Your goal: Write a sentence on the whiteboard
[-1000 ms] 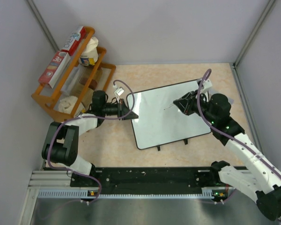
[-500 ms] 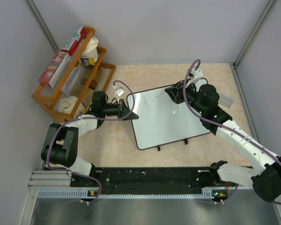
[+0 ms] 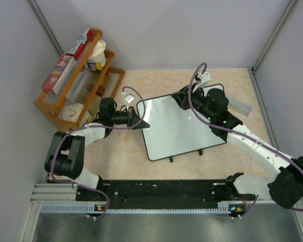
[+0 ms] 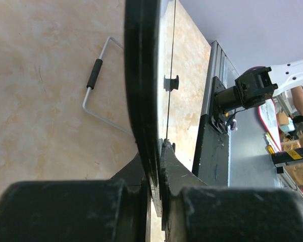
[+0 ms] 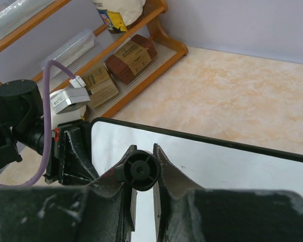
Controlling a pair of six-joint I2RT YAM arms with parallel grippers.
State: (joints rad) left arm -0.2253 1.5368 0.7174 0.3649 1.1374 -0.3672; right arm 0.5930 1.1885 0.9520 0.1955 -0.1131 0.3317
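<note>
the right gripper (image 3: pixel 181 97) with its marker (image 5: pixel 141 170) has swung from the whiteboard's (image 3: pixel 177 133) right side leftward to its far edge.

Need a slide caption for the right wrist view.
Right gripper holding a marker over the whiteboard; left gripper clamps its edge.

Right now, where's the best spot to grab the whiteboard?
Pinch its thin edge, coming in from the side. The whiteboard is wide and flat, so fingers only fit across the rim. The left gripper clamps the left edge like that. The right gripper is busy holding the marker.
</note>
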